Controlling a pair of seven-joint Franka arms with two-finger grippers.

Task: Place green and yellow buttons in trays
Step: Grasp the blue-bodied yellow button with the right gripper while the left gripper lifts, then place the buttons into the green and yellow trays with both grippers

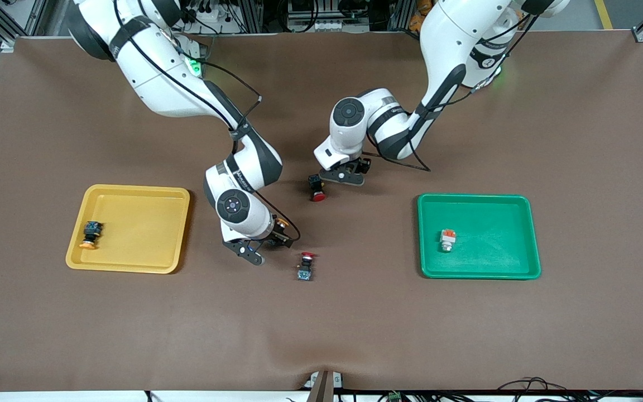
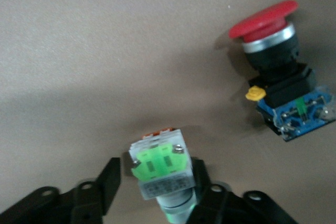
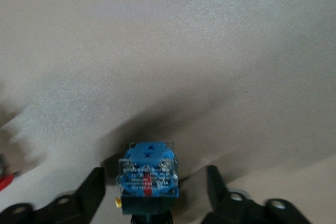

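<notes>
Just beside yellow tray [image 1: 132, 190], toward left arm's end: right gripper [image 1: 260, 245], jaws wide, straddling yellow-capped switch [image 3: 148, 177]. Well apart from that tray: left gripper [image 1: 344, 176], jaws wide around green-block switch [image 2: 160, 169]. Probably light, rigid, slick; best pinched across flat body sides.

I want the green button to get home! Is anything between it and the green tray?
Nothing visible does. The green button sits between the left gripper's jaws; only bare table lies between it and the green tray. The red-capped switch lies off that path.
</notes>
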